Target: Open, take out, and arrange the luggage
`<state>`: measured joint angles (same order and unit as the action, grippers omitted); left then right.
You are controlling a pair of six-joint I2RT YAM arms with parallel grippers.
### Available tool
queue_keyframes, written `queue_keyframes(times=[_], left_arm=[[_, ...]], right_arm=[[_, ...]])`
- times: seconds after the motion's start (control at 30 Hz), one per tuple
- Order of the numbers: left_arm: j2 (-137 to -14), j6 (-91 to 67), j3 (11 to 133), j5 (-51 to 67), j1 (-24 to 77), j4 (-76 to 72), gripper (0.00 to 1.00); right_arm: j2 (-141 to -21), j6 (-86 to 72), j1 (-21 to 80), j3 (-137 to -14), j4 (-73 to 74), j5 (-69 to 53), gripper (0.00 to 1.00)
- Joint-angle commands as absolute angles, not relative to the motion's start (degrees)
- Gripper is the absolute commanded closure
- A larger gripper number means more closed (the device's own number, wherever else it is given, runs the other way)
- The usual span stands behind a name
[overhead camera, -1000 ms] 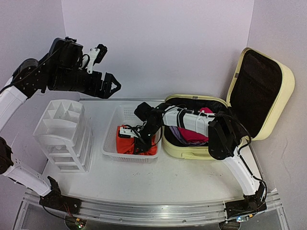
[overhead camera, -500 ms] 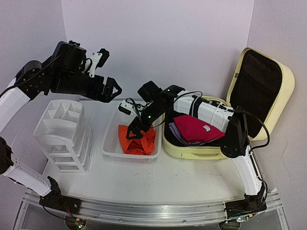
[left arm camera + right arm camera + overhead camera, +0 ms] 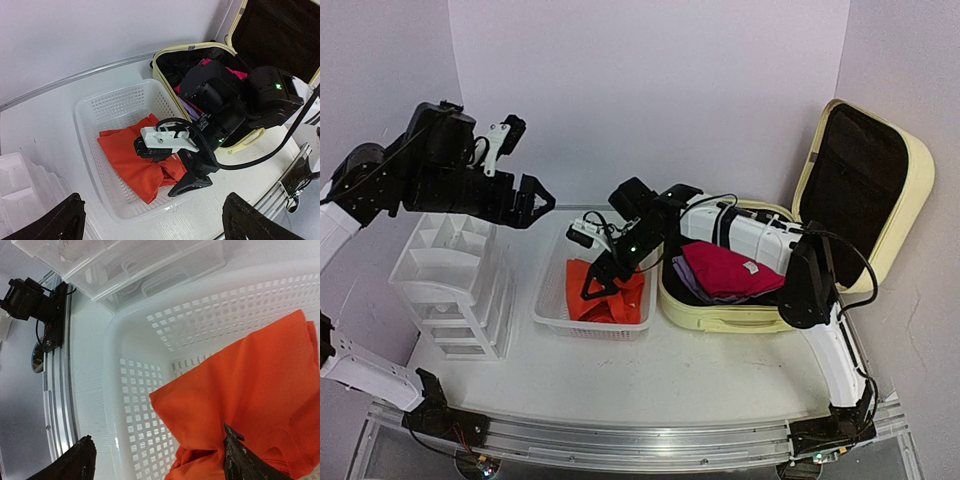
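White table (image 3: pixel 700 370): basket (image 3: pixel 550 292) holds orange cloth (image 3: pixel 628 300), luggage (image 3: pixel 720 318) holds pink clothes (image 3: pixel 720 270); left gripper (image 3: pixel 540 203) and right gripper (image 3: pixel 600 287) gape

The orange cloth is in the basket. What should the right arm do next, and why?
Probably lift the right gripper toward the luggage: the jaws stand open over the orange cloth in the basket, and a pink garment lies in the open case.

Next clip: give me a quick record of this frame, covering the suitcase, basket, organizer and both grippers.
luggage: open, lid up at the right, pink garment inside
basket: left of the luggage, orange cloth in it
drawer organizer: left of the basket
right gripper: open, over the orange cloth
left gripper: open, empty, raised above the drawer organizer
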<state>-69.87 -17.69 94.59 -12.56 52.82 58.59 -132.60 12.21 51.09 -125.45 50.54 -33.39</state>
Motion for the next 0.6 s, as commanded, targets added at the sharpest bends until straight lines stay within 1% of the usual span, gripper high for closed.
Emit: queue_keyframes(times=[0.0,0.07,0.2,0.23,0.27,0.33,0.37,0.43,0.47,0.53,0.57], left_arm=[[-66.7,-21.5,93.8,-15.0,52.7,58.1,0.04],[-67.0,-22.1,93.3,-15.0,52.7,58.2,0.04],[-70.0,-22.4,94.0,-14.3,52.5,59.0,0.07],[-71.0,-23.4,94.5,-14.2,52.1,59.8,0.08],[-72.0,-24.5,94.7,-12.3,50.9,60.1,0.11],[-73.6,-27.2,94.0,-6.8,47.2,60.1,0.18],[-74.5,-28.4,93.3,-3.4,44.6,60.0,0.22],[-76.9,-29.6,92.4,3.6,40.3,60.1,0.35],[-78.2,-29.3,92.3,5.8,39.2,60.0,0.41],[-81.8,-27.9,93.0,7.6,38.6,60.0,0.52],[-83.4,-27.2,93.1,8.5,38.4,60.1,0.56]], right_arm=[[-133.8,9.0,51.6,-125.7,49.9,-41.7,0.13],[-134.5,7.2,51.6,-126.2,49.9,-42.0,0.13],[-134.6,4.4,51.5,-125.1,50.2,-28.5,0.12],[-134.5,3.9,51.4,-125.5,50.3,-27.7,0.12],[-134.5,3.7,51.2,-126.1,50.3,-30.3,0.13],[-134.7,4.1,51.1,-127.5,50.2,-41.1,0.21],[-134.9,4.2,51.0,-127.8,50.1,-45.8,0.26],[-134.9,3.6,51.1,-127.5,50.0,-48.9,0.44],[-134.7,3.4,51.0,-126.8,50.0,-48.5,0.5],[-133.5,4.1,51.1,-124.2,50.0,-47.5,0.51],[-132.8,4.4,51.1,-123.0,49.9,-46.7,0.47]])
